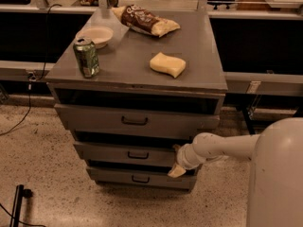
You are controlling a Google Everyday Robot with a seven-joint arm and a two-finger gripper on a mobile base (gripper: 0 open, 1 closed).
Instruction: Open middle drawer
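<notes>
Locate the arm (222, 145) reaching in from the right. Your gripper (176, 159) sits at the right end of the middle drawer (118, 152). Its fingers (178, 170) are released and spread vertically, one by the front's upper edge and one by its lower edge; you cannot tell whether they touch it. The middle drawer lies between the bottom drawer (118, 176) and the top drawer (94, 119). On the cabinet (203, 74) top, find a can (86, 56) at the near left corner, a sponge (167, 64) near the centre, a bowl (97, 35) behind the can, and a snack bag (144, 21) at the far edge.
</notes>
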